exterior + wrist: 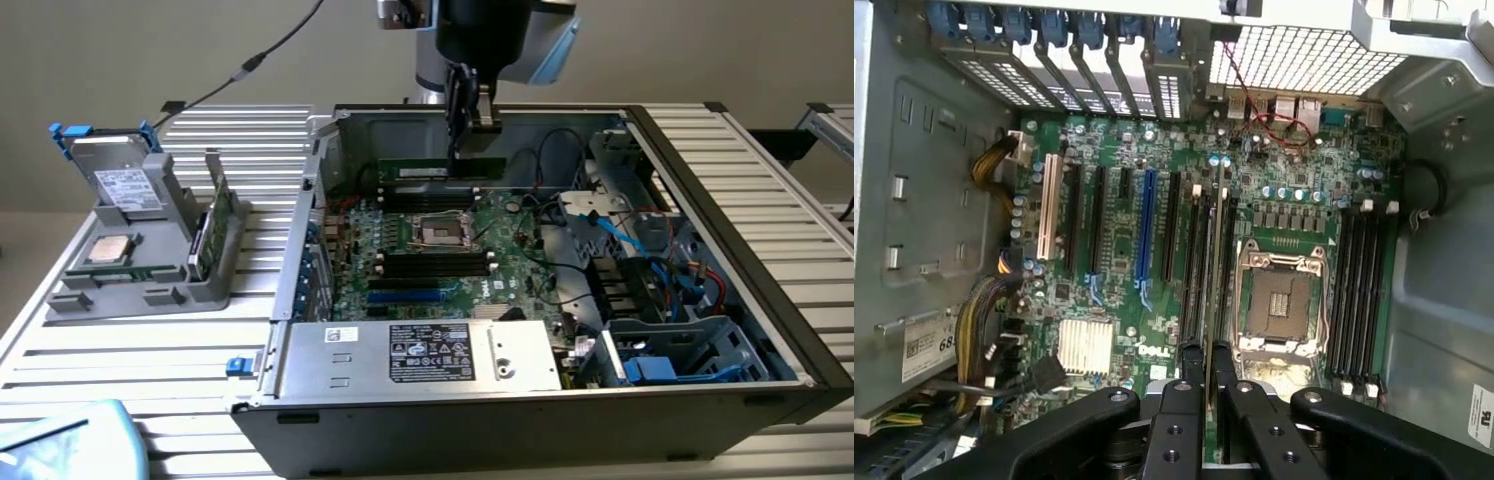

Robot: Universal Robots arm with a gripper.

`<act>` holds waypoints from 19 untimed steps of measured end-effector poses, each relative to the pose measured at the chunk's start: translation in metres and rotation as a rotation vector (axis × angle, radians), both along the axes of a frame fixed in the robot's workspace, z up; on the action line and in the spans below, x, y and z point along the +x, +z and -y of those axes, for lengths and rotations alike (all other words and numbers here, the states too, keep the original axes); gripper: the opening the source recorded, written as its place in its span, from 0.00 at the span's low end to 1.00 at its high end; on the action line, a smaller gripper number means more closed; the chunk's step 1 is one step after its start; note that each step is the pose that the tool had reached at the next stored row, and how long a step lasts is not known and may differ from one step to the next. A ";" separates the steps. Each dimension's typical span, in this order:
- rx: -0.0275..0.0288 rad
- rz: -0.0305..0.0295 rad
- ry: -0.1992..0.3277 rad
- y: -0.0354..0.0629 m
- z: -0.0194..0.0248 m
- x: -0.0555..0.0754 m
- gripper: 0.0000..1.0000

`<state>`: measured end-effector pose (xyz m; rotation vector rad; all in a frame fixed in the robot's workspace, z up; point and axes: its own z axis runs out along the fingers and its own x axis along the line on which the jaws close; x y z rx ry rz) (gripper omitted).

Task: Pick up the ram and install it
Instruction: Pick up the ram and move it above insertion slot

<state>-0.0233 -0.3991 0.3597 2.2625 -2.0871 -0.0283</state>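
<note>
Open tower case (534,435) lies on its side, walls ringing the motherboard (1114,290) – "DELL" printed on it – top side open, where one gripper (1206,352), jaws narrow and clamped on the single ram (441,170), holds it edge-down in line with slots beside the one CPU socket (1279,305).

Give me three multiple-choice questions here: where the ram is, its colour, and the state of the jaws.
1. The ram is: A on the grey holder; B over the motherboard; C on the power supply.
2. The ram's board is: A red; B green; C white.
3. The jaws are: A open and empty; B shut on a cable; C shut on the ram.
Answers: B, it hangs above the motherboard; B, its face shows green; C, the gripper clamps it.
</note>
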 end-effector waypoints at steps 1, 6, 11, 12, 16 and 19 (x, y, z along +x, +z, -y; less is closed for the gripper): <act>0.0001 0.0011 -0.002 -0.0016 0.0000 0.000 0.14; -0.0004 0.0077 -0.015 -0.0076 0.0000 0.000 0.14; -0.0006 0.0123 -0.030 -0.0144 0.0000 0.001 0.14; -0.0007 0.0130 -0.032 -0.0159 0.0000 0.002 0.14; -0.0006 0.0160 -0.038 -0.0224 0.0003 0.004 0.14; -0.0007 0.0167 -0.044 -0.0279 0.0007 0.004 0.14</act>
